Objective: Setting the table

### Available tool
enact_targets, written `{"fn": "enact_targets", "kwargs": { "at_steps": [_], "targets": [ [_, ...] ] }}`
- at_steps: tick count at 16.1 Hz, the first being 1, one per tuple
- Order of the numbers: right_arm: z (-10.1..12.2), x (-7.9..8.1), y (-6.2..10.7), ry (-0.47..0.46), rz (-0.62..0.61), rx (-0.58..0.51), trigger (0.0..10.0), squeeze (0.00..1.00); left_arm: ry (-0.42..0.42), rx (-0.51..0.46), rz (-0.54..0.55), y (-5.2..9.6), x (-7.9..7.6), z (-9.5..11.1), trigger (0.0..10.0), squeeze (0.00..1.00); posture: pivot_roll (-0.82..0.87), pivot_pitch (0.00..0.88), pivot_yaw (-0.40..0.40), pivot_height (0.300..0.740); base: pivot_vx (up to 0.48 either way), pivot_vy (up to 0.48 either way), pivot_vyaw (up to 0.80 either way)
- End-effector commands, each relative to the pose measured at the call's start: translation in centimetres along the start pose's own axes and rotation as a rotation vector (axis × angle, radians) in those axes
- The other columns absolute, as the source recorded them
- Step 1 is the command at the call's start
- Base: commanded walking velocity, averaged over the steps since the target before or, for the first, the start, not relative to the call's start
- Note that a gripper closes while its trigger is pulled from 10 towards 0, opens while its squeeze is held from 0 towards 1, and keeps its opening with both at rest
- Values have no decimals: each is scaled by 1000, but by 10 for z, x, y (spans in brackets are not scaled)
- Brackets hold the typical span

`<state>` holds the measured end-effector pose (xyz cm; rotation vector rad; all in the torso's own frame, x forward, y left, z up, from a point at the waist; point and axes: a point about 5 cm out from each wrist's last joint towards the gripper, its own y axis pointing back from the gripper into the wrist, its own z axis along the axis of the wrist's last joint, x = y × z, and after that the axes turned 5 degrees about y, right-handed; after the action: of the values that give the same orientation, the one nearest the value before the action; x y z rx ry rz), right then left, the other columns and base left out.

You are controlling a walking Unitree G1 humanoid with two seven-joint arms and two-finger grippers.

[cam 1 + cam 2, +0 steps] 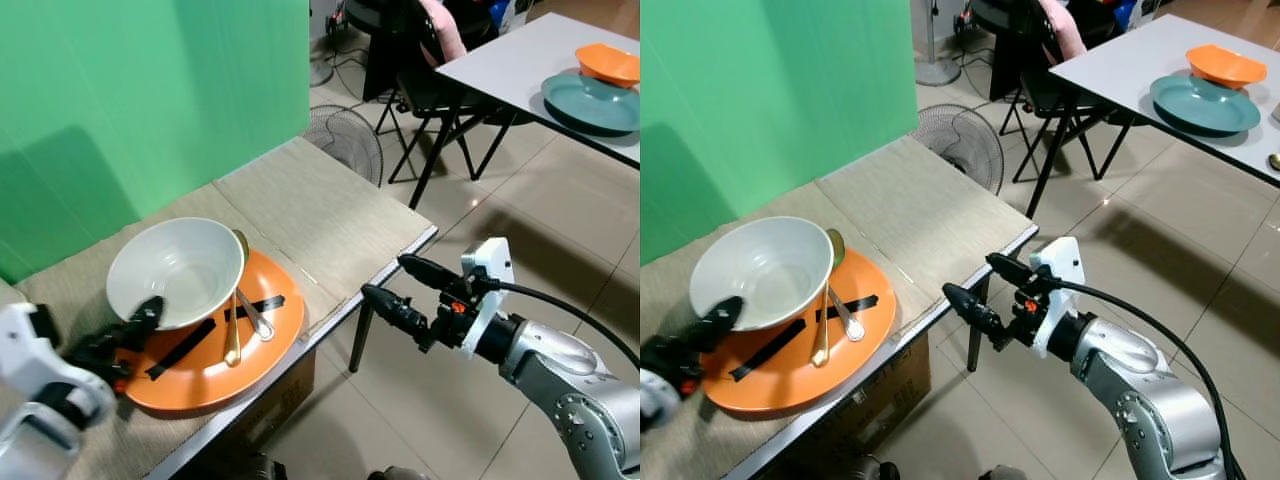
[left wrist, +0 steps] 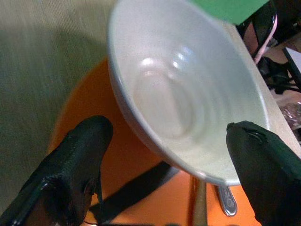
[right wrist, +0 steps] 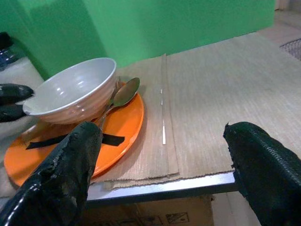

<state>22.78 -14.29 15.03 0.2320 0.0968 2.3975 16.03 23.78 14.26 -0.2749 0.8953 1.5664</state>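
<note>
Left eye view shows a white bowl [image 1: 176,270] sitting on an orange plate [image 1: 215,365] at the near end of the desk [image 1: 320,210], which is covered by a woven mat. Two spoons [image 1: 238,310] lie on the plate just beside the bowl, their handles pointing away from it, and two strips of black tape cross the plate's face.

The bowl looks like glazed ceramic: stiff, fairly heavy, smooth and slippery, and it would chip or break if dropped. Its thin rim is the natural place to pinch, one finger inside and one outside, since the wall is too wide to span. The plate under it is shallow and glossy, so the bowl may slide if pushed sideways. The spoons are light and could be knocked when the bowl lifts.

The left gripper [image 2: 164,165] is at the bowl's near rim, fingers [image 2: 75,160] spread wide, one below the outer wall over the plate and the other toward the inside. It looks close to the rim, but I cannot tell whether it touches yet; it holds nothing.

The right gripper [image 1: 400,285] hovers off the desk's front edge, over the floor, fingers wide apart and empty, pointing toward the plate.

A second table [image 1: 520,60] well apart carries a teal plate [image 1: 590,100] and an orange bowl [image 1: 608,62].
</note>
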Motion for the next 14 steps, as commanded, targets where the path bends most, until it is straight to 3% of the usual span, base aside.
{"fn": "enact_targets", "kwargs": {
  "at_steps": [1,2,3,4,5,7,12,14],
  "targets": [
    [2,5,0,3,39,4,10000,1000,20,16,18,-4,3,-2,10000,0,-22,69,36,740,0,0,0],
    [3,5,0,5,45,6,10000,1000,31,21,30,-6,5,-2,10000,0,-22,69,36,740,0,0,0],
    [4,7,0,8,62,10,10000,882,44,23,58,-8,9,0,10000,0,-29,63,44,740,0,0,0],
    [5,8,1,10,77,13,10000,663,47,20,70,-9,11,2,10000,0,-29,58,47,740,0,0,0],
    [5,10,2,14,97,19,10000,0,56,9,68,-10,11,5,4902,0,-28,52,49,740,0,0,0],
    [5,13,2,28,132,16,10000,0,85,-19,61,-14,10,8,0,0,-24,41,49,740,0,0,0],
    [10,24,7,149,353,32,10000,0,126,-8,70,-20,12,8,0,0,-23,25,54,740,0,0,0],
    [14,27,7,238,444,21,10000,0,133,17,72,-24,12,7,0,0,-22,23,55,740,0,0,0]
  ]
}}
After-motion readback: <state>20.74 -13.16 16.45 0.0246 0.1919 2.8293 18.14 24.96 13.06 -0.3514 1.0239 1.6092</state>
